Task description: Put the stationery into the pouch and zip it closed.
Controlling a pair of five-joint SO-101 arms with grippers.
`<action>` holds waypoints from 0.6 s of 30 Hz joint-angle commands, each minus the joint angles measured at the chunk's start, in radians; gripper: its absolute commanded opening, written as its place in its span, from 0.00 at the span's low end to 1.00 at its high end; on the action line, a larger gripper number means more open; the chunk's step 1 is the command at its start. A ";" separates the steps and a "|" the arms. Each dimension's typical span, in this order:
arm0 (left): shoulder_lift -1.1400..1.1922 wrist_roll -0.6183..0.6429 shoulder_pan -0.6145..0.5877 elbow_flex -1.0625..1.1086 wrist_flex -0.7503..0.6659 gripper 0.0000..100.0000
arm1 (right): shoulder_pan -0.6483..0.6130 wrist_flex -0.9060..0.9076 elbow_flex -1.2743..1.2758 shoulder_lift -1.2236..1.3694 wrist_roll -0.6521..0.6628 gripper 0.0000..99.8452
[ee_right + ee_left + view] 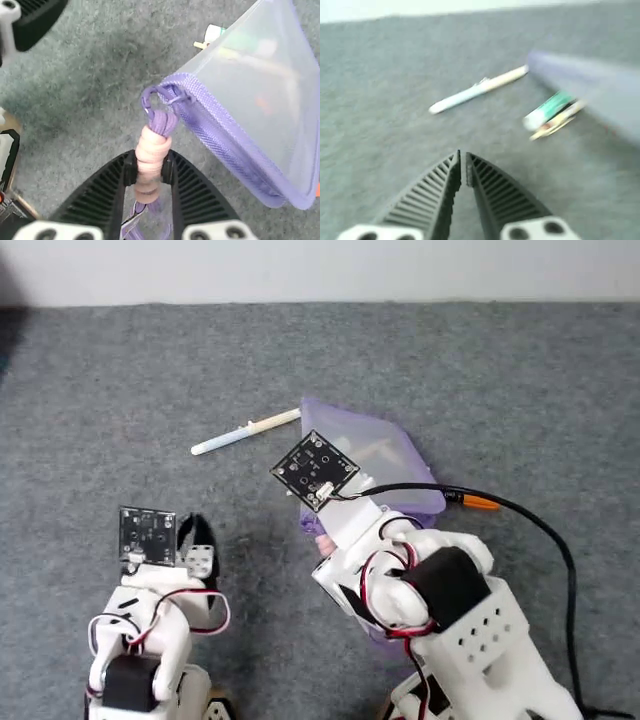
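As I look down from the high camera, the pouch (385,445) lies just right of centre in the frame on the grey mat (100,390). It is pale purple and see-through, and the right arm partly covers its lower edge. A white and cream pen (245,432) lies loose on the mat to the upper left of the pouch, slanting up to the right, with its cream end right at the pouch's upper left corner.

On my right wrist camera, the right gripper (149,159) is clamped shut on the zip pull (150,142), a pink ribbed piece hanging on a purple cord from the corner of the pouch. The jaws press it from both sides. Through the pouch wall I can make out faint shapes inside, though not clearly enough to name them.

The left gripper (462,159) sits low in the lower left of the high frame, well apart from the pouch, with its jaws closed together and nothing between them. From its wrist camera I see the loose pen ahead on the mat. To the right of it, a green-banded marker (547,109) and a thin yellowish pen (560,121) poke out of the pouch's end, side by side.
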 commanded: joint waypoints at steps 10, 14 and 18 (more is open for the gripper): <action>-0.009 0.092 0.295 -0.088 -0.071 0.21 | 0.104 -0.024 -0.008 -0.085 -0.006 0.01; -0.008 0.092 0.376 -0.105 -0.074 0.17 | 0.107 -0.024 -0.005 -0.094 -0.006 0.01; -0.006 0.130 0.388 -0.163 -0.075 0.16 | 0.104 -0.024 -0.005 -0.091 -0.006 0.01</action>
